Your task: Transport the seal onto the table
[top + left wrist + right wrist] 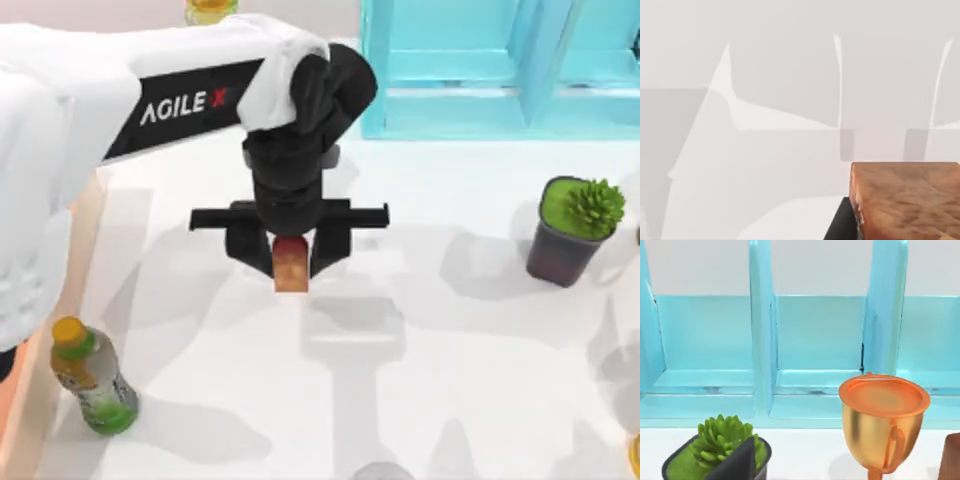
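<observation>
The seal, a small block red at one end and orange-tan at the other, hangs between the black fingers of my left gripper, which is shut on it over the middle of the white table. Its shadow falls on the table a little nearer the front. In the left wrist view the seal's tan face sits beside one black finger, with bare table beyond. My right arm is parked at the right; a dark part of its gripper shows in the right wrist view.
A green bottle with an orange cap stands front left beside the orange-brown tray. A potted plant stands at the right, the light blue cabinet at the back right. A gold trophy stands before the cabinet.
</observation>
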`<state>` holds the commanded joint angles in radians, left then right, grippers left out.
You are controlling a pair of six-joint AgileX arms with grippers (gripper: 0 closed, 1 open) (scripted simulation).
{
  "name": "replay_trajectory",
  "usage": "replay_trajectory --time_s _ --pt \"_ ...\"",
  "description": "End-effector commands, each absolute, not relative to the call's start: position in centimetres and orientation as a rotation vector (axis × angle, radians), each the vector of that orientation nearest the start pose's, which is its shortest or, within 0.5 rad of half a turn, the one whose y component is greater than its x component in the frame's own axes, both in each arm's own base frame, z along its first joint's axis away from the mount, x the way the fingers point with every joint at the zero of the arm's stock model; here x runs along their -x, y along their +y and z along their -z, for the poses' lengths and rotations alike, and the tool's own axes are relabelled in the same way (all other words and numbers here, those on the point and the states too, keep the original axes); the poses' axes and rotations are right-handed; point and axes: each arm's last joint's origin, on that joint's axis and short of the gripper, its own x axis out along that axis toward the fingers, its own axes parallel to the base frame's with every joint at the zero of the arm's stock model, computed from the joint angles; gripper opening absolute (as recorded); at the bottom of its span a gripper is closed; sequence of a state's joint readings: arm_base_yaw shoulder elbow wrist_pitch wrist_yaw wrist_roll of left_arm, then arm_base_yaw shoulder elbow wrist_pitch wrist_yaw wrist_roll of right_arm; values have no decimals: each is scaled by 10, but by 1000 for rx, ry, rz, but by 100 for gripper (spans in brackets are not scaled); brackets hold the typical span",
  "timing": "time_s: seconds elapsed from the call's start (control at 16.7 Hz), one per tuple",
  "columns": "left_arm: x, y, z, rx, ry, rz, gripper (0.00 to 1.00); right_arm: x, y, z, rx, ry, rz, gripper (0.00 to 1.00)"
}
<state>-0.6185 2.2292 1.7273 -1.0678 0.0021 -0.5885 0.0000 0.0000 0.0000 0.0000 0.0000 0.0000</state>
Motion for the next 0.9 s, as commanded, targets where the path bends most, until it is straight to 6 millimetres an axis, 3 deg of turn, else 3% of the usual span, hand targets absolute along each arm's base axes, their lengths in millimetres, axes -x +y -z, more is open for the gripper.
replay_trajectory --time_s 0.24,0.42,0.9 --pt "-353 -247 -127 -17 1569 16 0 -106 -1 -160 0 0 0 100" --pt "-353 -247 -127 -17 1569 16 0 -106 -1 -160 0 0 0 100" --pt "-353 -247 -127 -17 1569 16 60 -106 -1 -160 0 0 0 100"
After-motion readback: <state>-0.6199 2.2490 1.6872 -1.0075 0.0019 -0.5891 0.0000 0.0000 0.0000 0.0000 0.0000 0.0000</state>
